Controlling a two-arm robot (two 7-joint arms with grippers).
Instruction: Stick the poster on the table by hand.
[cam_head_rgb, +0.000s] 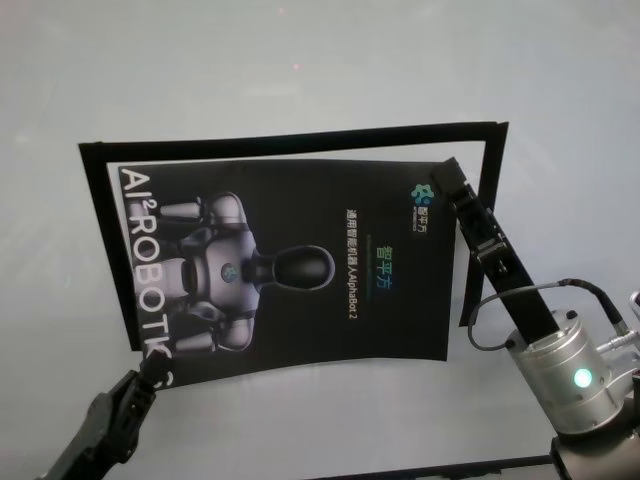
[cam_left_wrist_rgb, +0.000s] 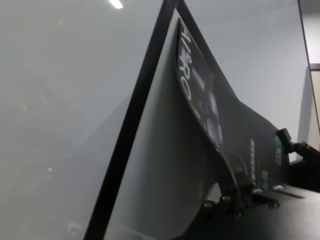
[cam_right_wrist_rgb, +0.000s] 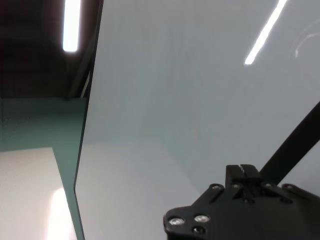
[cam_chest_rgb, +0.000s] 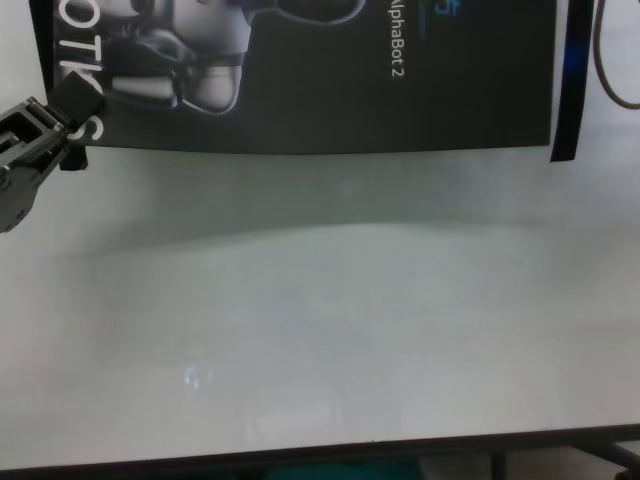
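White table carried the poster within a black tape outline. Left gripper pinched its near-left corner, right gripper closed, pinching the far-right corner; pressing should stay flat and smooth.

Looks like a robotics lab or demo room. Wide plain white bench with a thin dark edge, marked with a black tape frame. Long ceiling strip lights reflected or seen in the right wrist view. Branded robot poster reading "AlphaBot 2". No household items.
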